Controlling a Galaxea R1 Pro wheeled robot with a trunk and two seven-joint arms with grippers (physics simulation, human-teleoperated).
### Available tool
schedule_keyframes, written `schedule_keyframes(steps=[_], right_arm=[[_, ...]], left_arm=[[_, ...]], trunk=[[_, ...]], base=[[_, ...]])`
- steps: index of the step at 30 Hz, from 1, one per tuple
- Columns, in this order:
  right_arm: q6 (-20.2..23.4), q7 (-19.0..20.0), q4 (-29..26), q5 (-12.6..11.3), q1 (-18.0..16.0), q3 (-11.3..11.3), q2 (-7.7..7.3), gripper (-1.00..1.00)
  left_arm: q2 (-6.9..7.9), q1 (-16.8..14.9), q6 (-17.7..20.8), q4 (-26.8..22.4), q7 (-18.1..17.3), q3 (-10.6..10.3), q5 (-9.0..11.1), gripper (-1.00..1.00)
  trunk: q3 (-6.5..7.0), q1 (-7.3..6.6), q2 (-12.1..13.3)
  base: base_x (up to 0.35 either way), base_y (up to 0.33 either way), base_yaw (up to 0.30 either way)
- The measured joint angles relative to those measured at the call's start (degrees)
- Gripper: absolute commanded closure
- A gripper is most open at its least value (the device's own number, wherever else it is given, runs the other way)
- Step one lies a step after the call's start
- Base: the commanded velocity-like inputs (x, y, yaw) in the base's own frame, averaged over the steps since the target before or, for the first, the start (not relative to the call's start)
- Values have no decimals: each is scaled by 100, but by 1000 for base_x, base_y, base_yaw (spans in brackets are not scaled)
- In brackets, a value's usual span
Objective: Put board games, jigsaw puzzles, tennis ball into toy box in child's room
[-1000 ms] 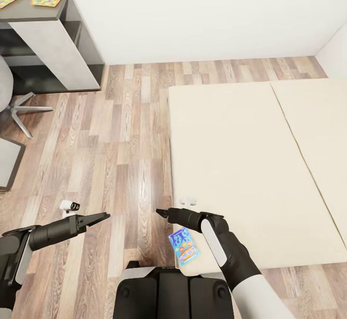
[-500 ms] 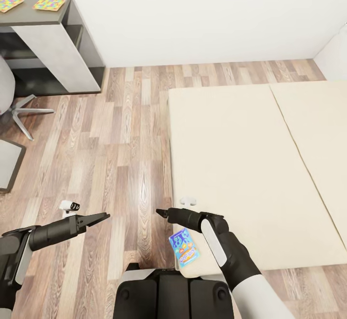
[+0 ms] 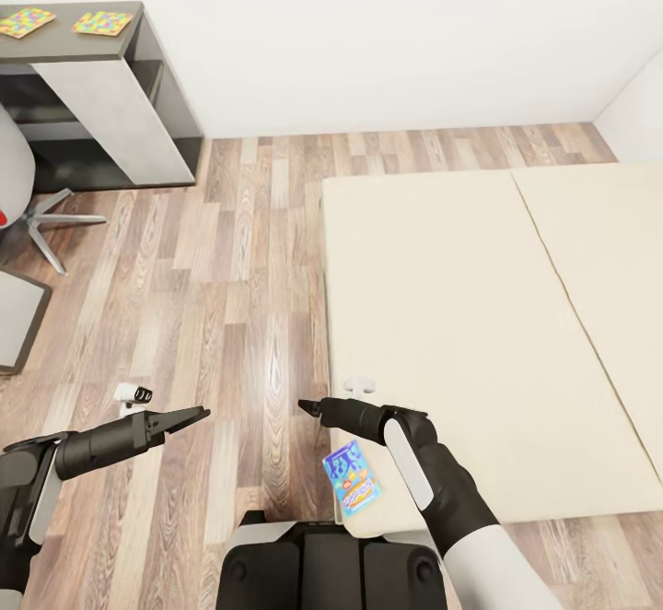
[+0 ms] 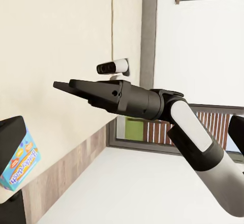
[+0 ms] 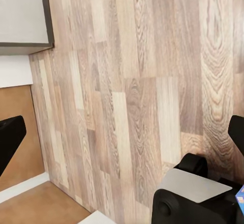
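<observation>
A board game (image 3: 351, 478) lies on the bed's (image 3: 479, 334) near corner; two jigsaw puzzles (image 3: 64, 21) sit on the table (image 3: 110, 85) far left.

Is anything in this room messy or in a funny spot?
One thing stands out: the blue board game lies at the very corner of the bed, turned askew to its edges and close to the edge. The two jigsaw puzzles lie flat on the table, and nothing looks spilled or broken.

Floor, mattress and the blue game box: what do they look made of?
The floor looks like glossy wood planks, with visible grain and seams. The mattress looks like matte cream fabric, plain with one seam. The blue game box looks like printed card, though that is uncertain.
</observation>
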Motion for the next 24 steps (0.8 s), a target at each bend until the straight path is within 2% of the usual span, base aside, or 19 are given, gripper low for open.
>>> schedule_keyframes(steps=[24], right_arm=[[-9, 0, 0, 8, 0, 3, 0, -100]], left_arm=[[7, 0, -8, 0, 1, 5, 0, -100]], trunk=[[227, 0, 0]], base=[[0, 0, 0]])
